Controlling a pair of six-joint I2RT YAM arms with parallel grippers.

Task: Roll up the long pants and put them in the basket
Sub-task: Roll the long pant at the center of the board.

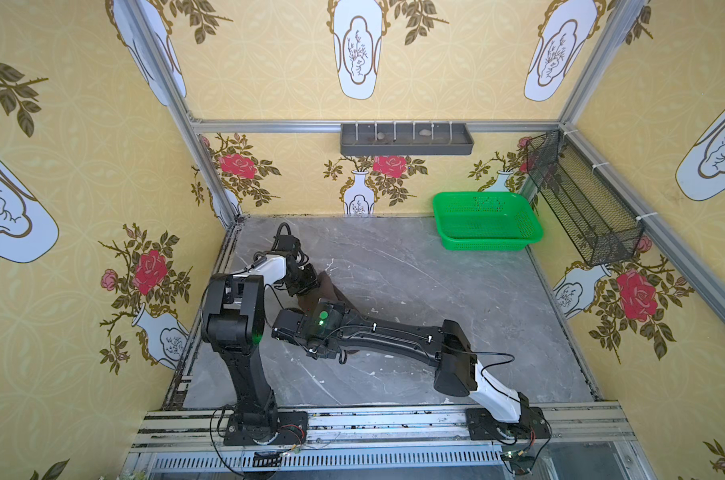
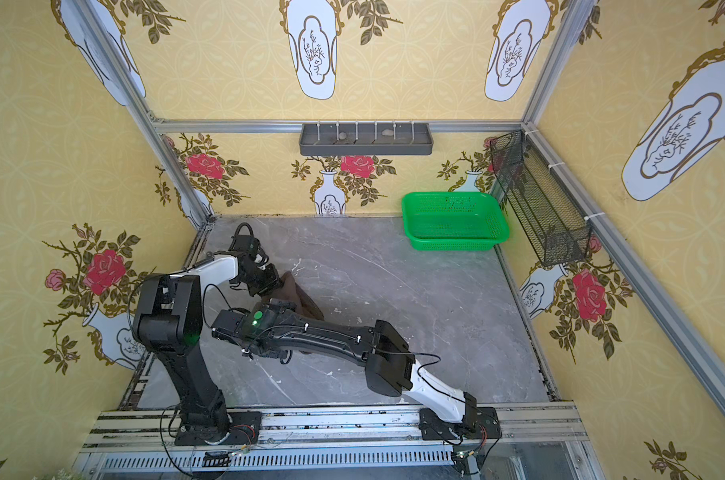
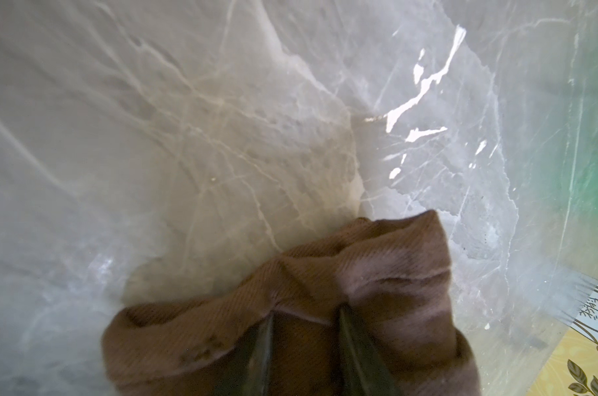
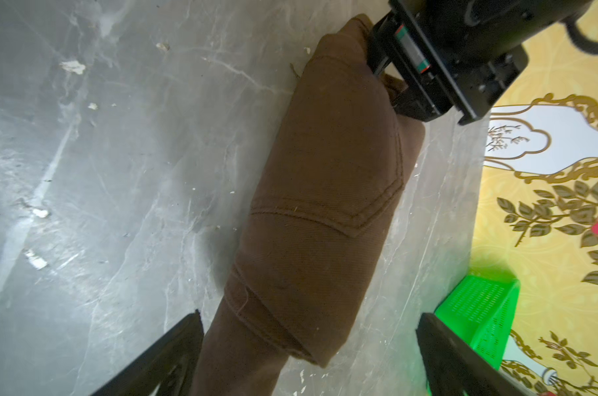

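Note:
The long pants (image 1: 331, 291) (image 2: 306, 301) lie as a thick dark brown roll on the grey marble table (image 1: 435, 291), left of centre. In the right wrist view the long pants (image 4: 325, 192) show a stitched back pocket on the outer wrap. My left gripper (image 1: 306, 286) (image 3: 306, 310) is shut on the roll's far end, with brown fabric (image 3: 359, 274) bunched between and around its fingers. My right gripper (image 4: 311, 313) is open, its fingers wide apart on either side of the roll's near end without touching it. In both top views those fingers are hidden under the right wrist (image 1: 321, 322).
A green plastic basket (image 1: 487, 220) (image 2: 456, 222) stands at the table's back right corner. A black mesh basket (image 1: 581, 199) hangs on the right wall and a grey shelf (image 1: 406, 139) on the back wall. Both arms crowd the table's left side.

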